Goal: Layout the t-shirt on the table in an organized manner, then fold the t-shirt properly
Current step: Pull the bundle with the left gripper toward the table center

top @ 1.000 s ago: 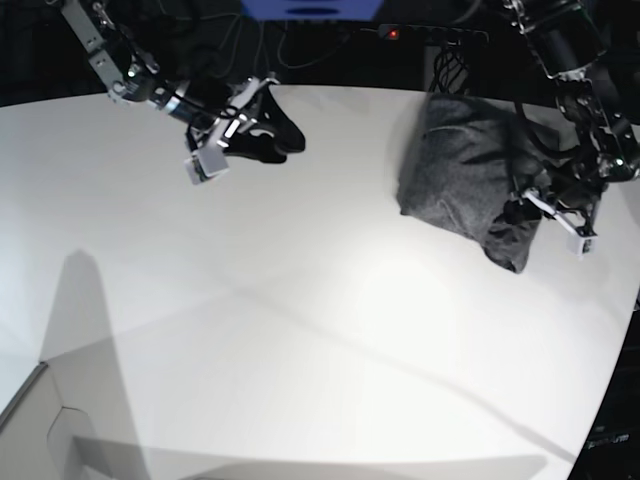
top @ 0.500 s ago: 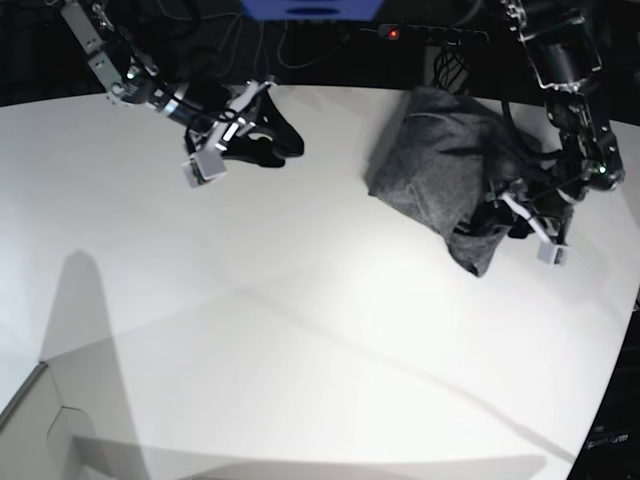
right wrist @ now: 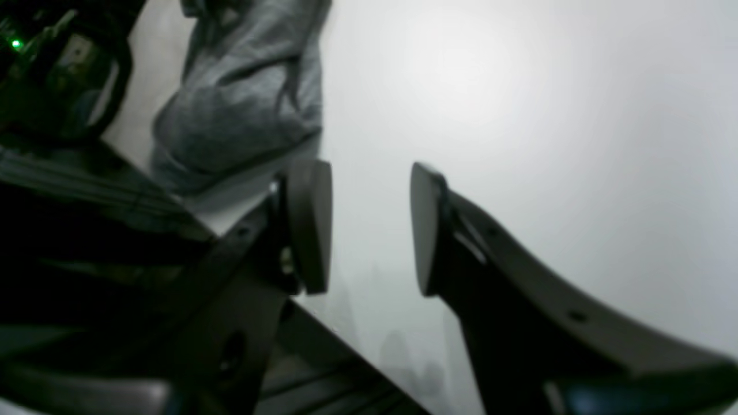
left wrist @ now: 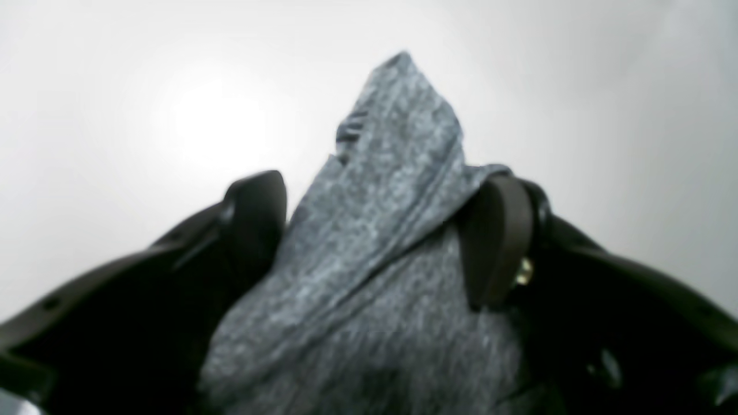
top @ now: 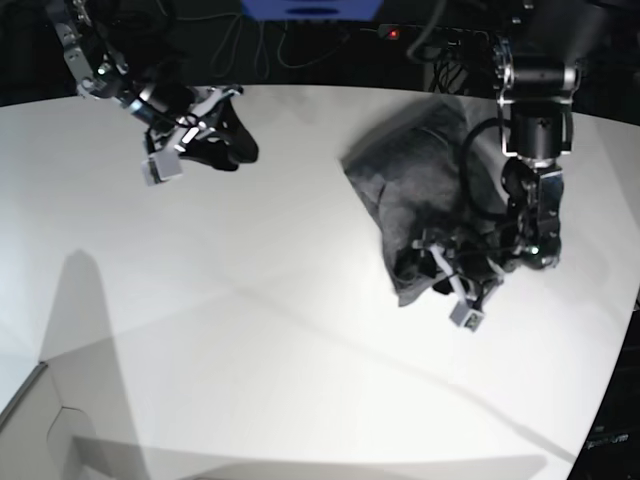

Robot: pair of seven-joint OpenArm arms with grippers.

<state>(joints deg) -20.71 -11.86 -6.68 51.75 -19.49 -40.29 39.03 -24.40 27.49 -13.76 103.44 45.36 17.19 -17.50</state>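
Observation:
The dark heather-grey t-shirt [top: 405, 195] lies bunched in a heap on the right half of the white table [top: 250, 330]. My left gripper [top: 440, 272] is part open, holding the heap's near corner. In the left wrist view the gripper [left wrist: 375, 196] has a fold of the shirt [left wrist: 380, 276] clamped between its fingers, just above the table [left wrist: 144, 104]. My right gripper [top: 228, 135] hovers open and empty over the table's far left, well apart from the shirt. In the right wrist view the gripper [right wrist: 369, 225] has its jaws apart, and the shirt [right wrist: 248, 109] shows at the upper left.
The left arm [top: 535, 130] reaches down from the far right over the shirt. A power strip with a red light [top: 392, 33] and cables lie beyond the table's far edge. A pale box corner [top: 30, 420] juts in at the front left. The table's edge curves at the right [top: 625, 330].
My left gripper has dragged the shirt leftward and toward the front of the table, and the heap has stretched out. My right gripper has drifted left and a little toward the front.

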